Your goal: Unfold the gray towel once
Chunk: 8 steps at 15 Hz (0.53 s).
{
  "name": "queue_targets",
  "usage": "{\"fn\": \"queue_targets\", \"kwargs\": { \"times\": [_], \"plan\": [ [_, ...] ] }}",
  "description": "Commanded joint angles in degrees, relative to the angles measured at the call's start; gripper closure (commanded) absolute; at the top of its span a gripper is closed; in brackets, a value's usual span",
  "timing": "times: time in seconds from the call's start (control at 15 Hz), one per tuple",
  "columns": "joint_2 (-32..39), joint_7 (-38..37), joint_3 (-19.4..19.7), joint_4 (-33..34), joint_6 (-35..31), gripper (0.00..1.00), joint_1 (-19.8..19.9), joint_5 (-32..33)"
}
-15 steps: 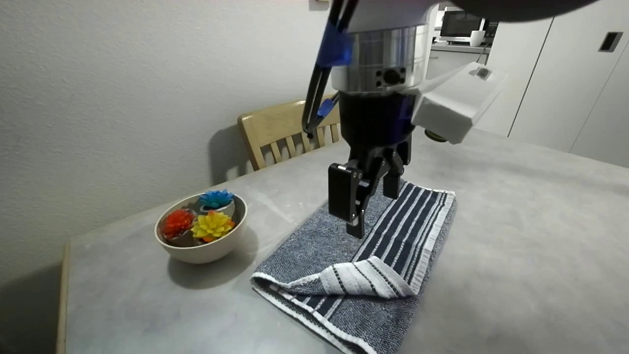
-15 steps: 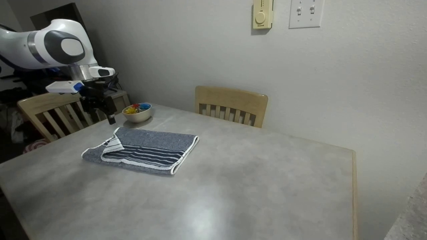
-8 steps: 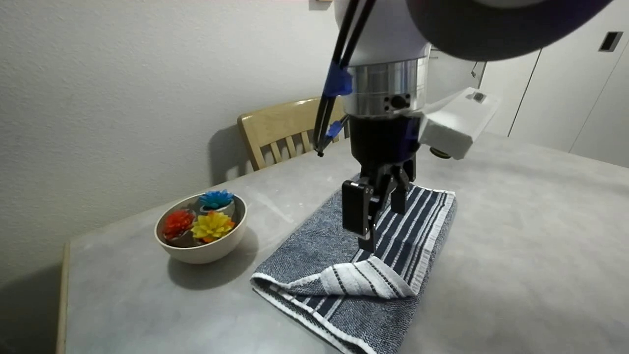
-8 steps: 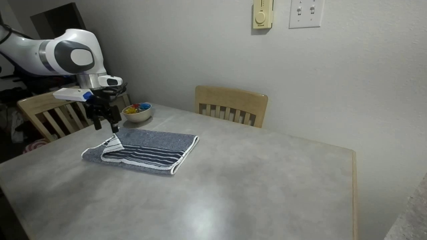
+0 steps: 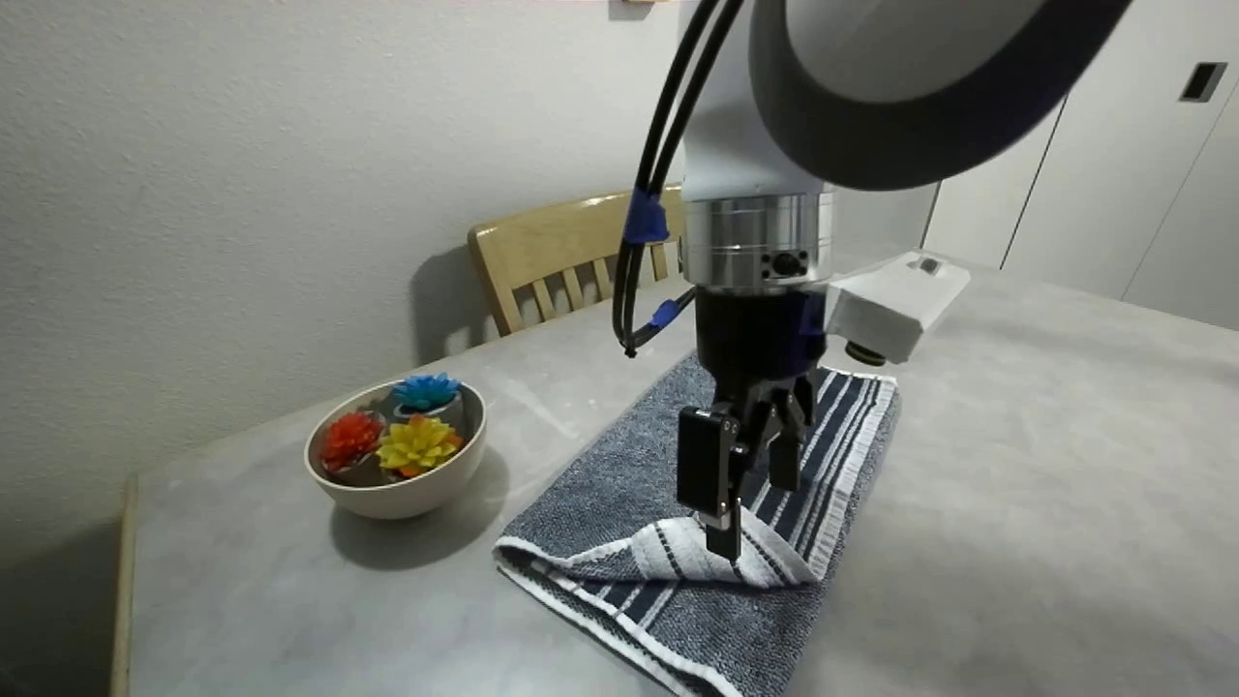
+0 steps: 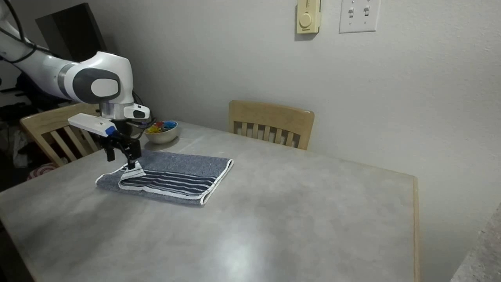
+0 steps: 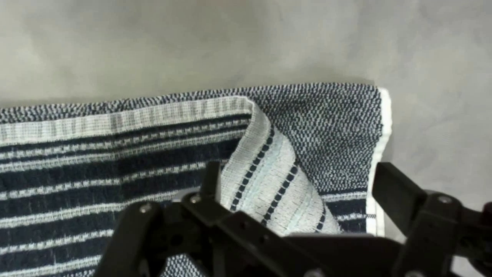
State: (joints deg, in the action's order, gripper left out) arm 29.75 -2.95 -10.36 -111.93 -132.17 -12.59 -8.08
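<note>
Wrist view gives us the gray towel (image 7: 153, 152) from above, folded and lying on the worktop (image 6: 293, 219), its navy band lined with white stripes. One corner of its top layer is turned back into a pale flap (image 7: 265, 173) with dark dashed lines, baring speckled blue-gray terry and a white hem (image 7: 379, 148) underneath. Our gripper (image 7: 305, 188) stands spread wide: one finger (image 7: 210, 181) shows beside the flap, over the navy stripes, and the other shows past the white hem, over bare worktop. In both exterior views we see the gripper pointing down at the flap, one fingertip (image 5: 724, 538) overlapping it; we cannot tell whether the two touch. The white robot arm (image 6: 103, 84) reaches in from the side of the worktop's end edge, where a slatted wooden chair (image 6: 54, 115) stands. We find the towel near that end edge and set in from the wall-side edge, where a second wooden chair (image 6: 270, 111) stands. By the corner between those two edges sits a cream bowl (image 5: 407, 499), apart from the towel, with a red succulent (image 5: 350, 439), a yellow succulent (image 5: 418, 445) and a blue succulent (image 5: 426, 391) inside. On the wall (image 6: 391, 98) beyond the wall-side edge we make out a cream thermostat (image 6: 308, 17) and a double light switch (image 6: 359, 15).
</note>
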Motion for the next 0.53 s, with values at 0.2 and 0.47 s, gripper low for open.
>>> {"fn": "queue_targets", "kwargs": {
  "times": [0.2,0.47],
  "plan": [
    [2.3,0.92,-1.7,-1.18,-1.36,0.0,2.11,-6.71],
    [2.55,-0.86,-1.55,-2.09,-2.69,0.0,1.63,-9.93]
  ]
}}
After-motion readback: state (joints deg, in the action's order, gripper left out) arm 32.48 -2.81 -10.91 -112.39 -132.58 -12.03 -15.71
